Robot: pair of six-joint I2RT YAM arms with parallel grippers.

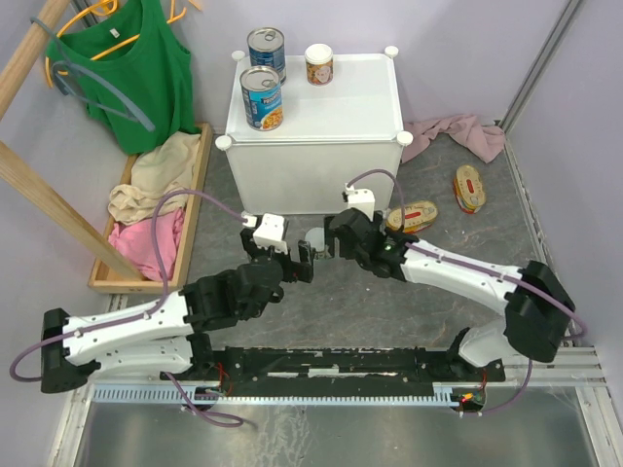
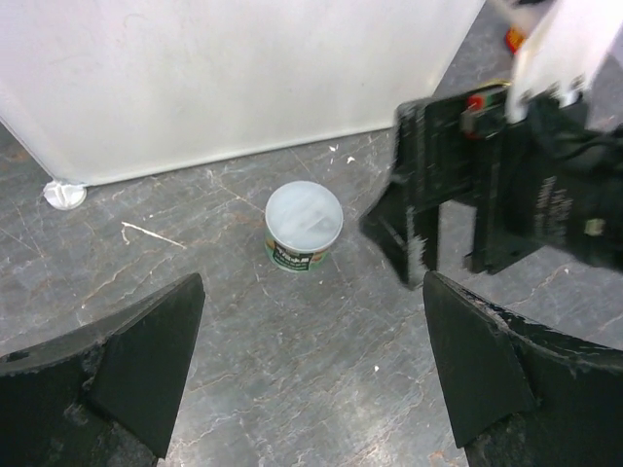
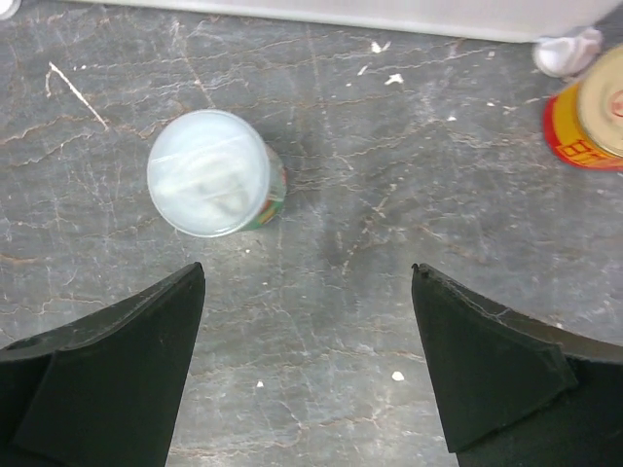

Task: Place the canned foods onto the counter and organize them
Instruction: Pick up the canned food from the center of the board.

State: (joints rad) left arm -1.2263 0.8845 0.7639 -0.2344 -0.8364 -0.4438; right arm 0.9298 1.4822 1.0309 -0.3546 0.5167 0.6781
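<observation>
Fingers (image 2: pixel 146 360) spread empty on left gripper (image 2: pixel 311 292) and right gripper (image 3: pixel 307 277), both crowding one small can (image 3: pixel 207 172) just ahead, so they could clash or tip it.

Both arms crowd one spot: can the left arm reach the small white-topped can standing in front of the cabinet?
Probably yes. The small can stands upright just ahead of the left gripper, whose jaws are open, with nothing lying between. The right gripper sits close beside the can and could get bumped.

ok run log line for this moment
left gripper open | right gripper open | small white-topped can between them, ungripped | three cans on counter | two oval tins on table
</observation>
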